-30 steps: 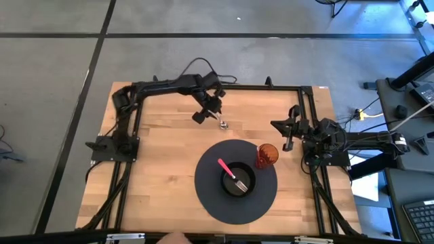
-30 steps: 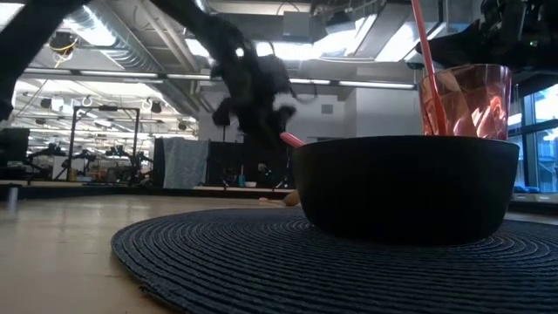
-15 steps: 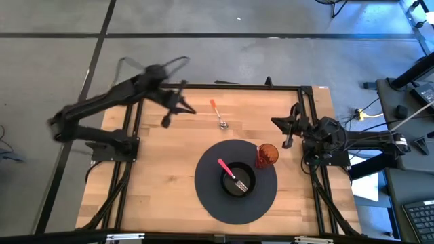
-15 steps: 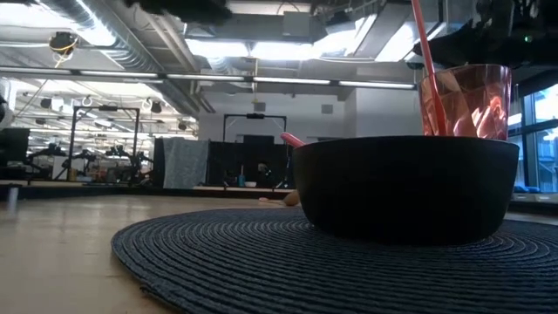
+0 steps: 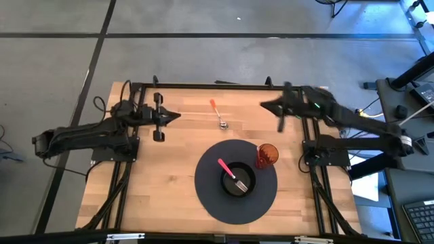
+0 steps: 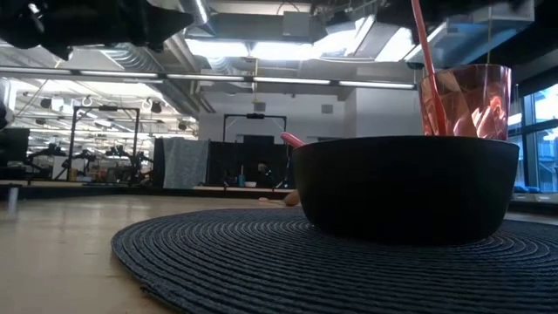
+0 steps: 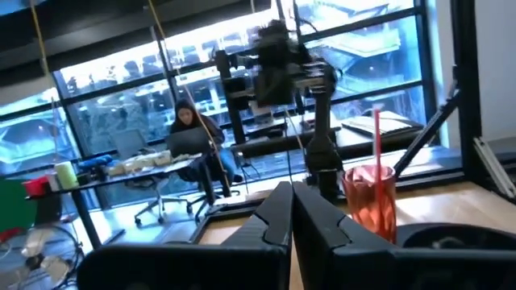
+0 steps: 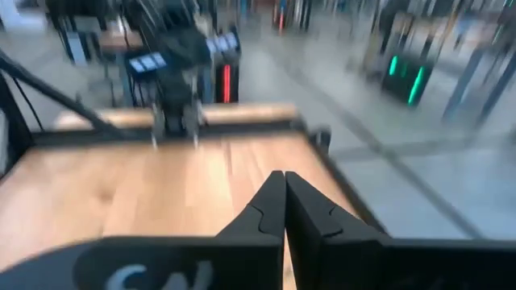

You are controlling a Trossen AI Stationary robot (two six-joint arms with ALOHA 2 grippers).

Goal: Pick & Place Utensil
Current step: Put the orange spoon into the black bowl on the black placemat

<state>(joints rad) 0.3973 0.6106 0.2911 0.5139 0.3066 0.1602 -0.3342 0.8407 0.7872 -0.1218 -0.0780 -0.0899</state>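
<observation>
A spoon [image 5: 218, 114] with an orange handle lies flat on the wooden table, far of centre, and nothing touches it. A pink-handled fork [image 5: 230, 174] rests in the black bowl [image 5: 236, 181] on the round dark placemat [image 5: 207, 193]. My left gripper [image 5: 176, 116] hovers at the table's left, shut and empty, pointing level toward the spoon; its fingers meet in the left wrist view [image 7: 292, 192]. My right gripper [image 5: 263, 106] hangs near the far right, shut and empty [image 8: 284, 180].
An orange cup [image 5: 266, 155] holding a pink stick [image 6: 425, 61] stands on the mat's right edge beside the bowl. A black frame [image 5: 224, 86] runs along the table's edges. Bare wood lies between the spoon and both grippers. A person sits at a desk in the room beyond.
My left gripper has drawn back from above the spoon toward the table's left edge, tipped up from pointing down to about level, and shut. The spoon stays flat on the table. My right gripper has risen and swung toward the far edge.
</observation>
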